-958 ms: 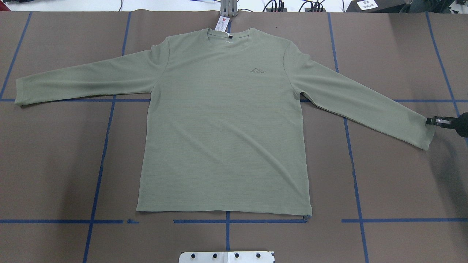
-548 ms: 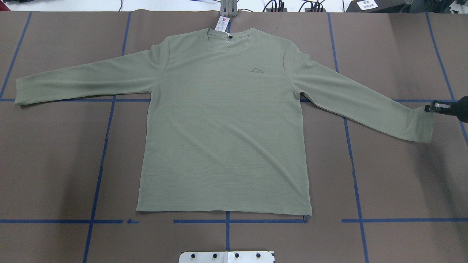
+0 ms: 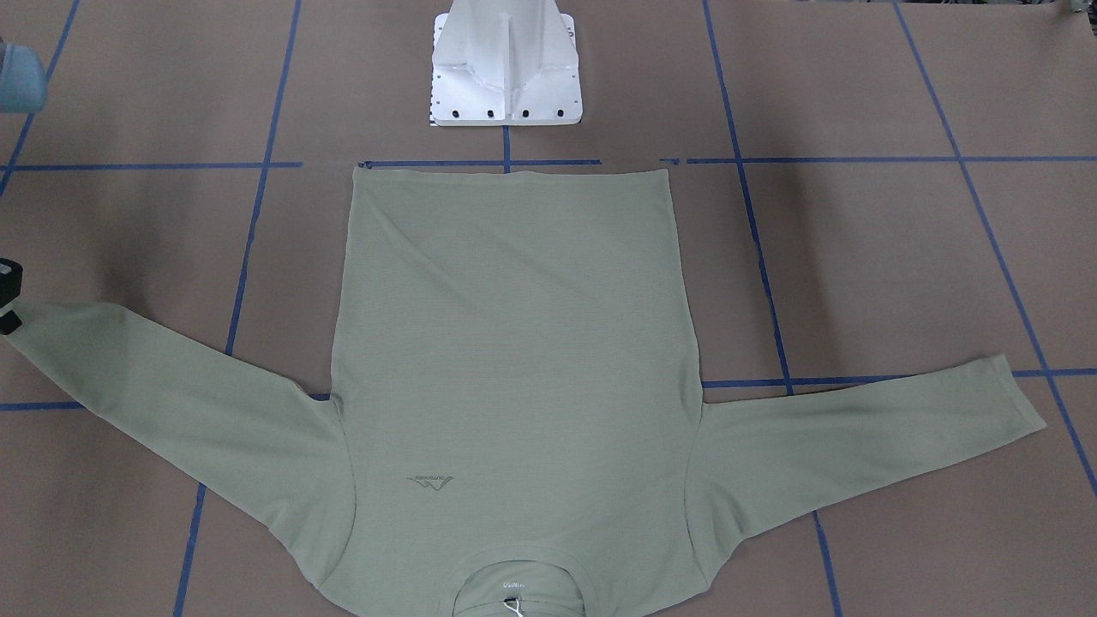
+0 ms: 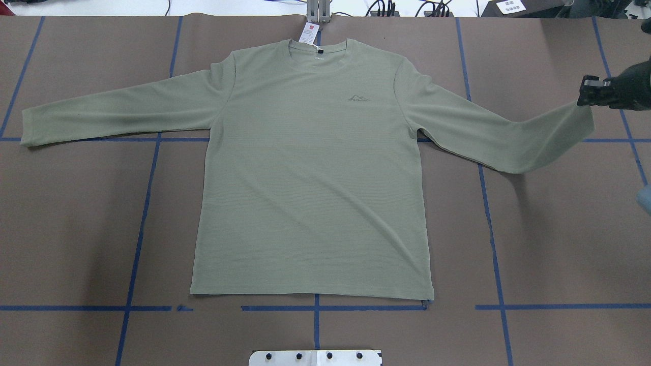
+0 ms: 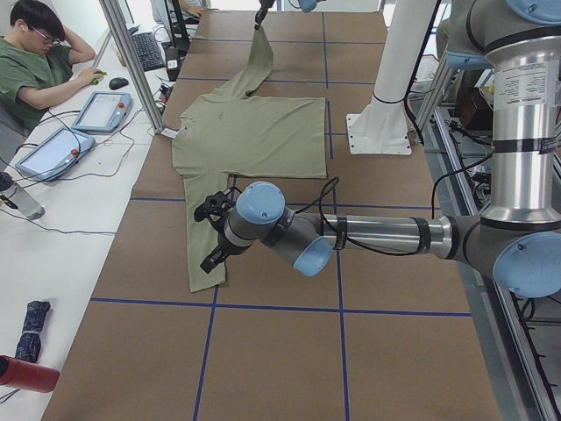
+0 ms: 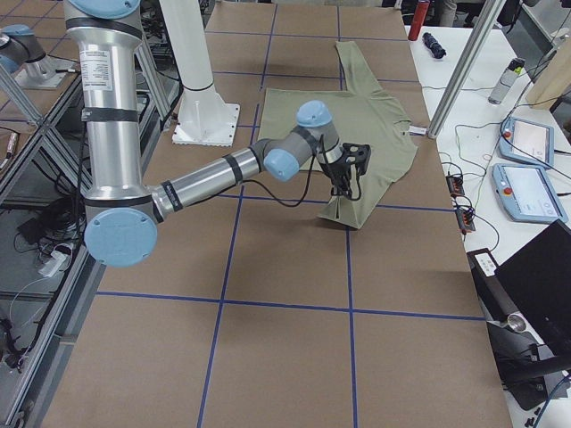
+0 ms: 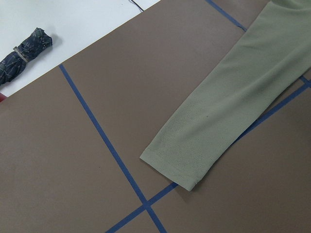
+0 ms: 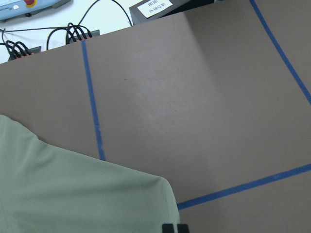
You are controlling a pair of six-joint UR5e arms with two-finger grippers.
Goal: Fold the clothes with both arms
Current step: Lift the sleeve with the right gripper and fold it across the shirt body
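The surface is covered in brown paper and marked into a grid by blue tape lines. A green long-sleeved shirt lies on it front up, its body flat and its hem just short of a tape line. The sleeve on the robot's left lies flat and straight. The other sleeve rests on the paper only toward the shoulder, with its cuff end raised. A white tag lies by the collar. A white bolted base plate stands near the hem.
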